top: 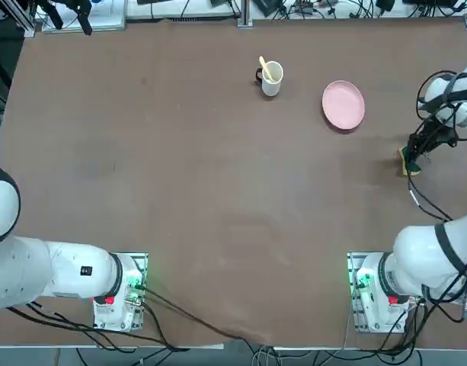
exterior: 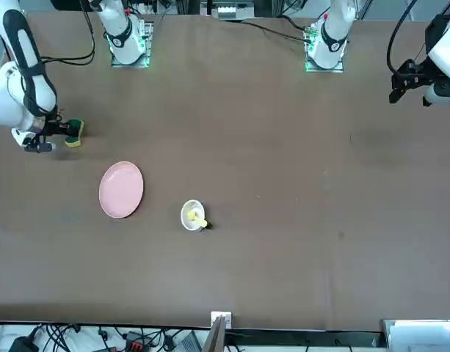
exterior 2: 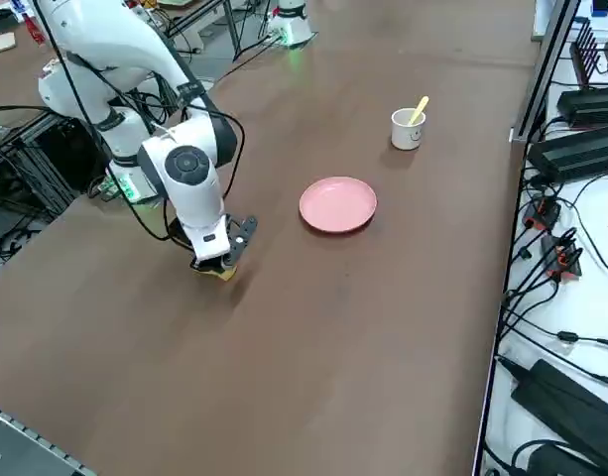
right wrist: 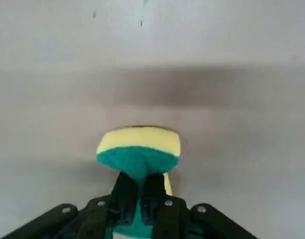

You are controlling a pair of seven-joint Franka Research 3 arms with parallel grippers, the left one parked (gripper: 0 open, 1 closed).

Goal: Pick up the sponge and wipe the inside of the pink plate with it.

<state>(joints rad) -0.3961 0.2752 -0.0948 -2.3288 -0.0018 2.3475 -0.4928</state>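
Observation:
The sponge (right wrist: 138, 152), green over yellow foam, is pinched between the fingers of my right gripper (right wrist: 138, 191), which is shut on it, squeezing it narrow. The gripper (top: 413, 158) sits low at the table's right edge, with the sponge (top: 411, 166) under it; the front view shows the sponge (exterior: 75, 133) beside the gripper (exterior: 62, 132), and the side view shows the sponge (exterior 2: 221, 270) below the gripper (exterior 2: 224, 256). The pink plate (top: 343, 104) lies up and to the left of the gripper, apart from it, and shows again as the plate (exterior: 121, 189) and the plate (exterior 2: 338, 204).
A white mug (top: 271, 78) with a yellow utensil stands left of the plate, also seen as the mug (exterior 2: 408, 128). Cables and equipment line the far table edge (top: 241, 20).

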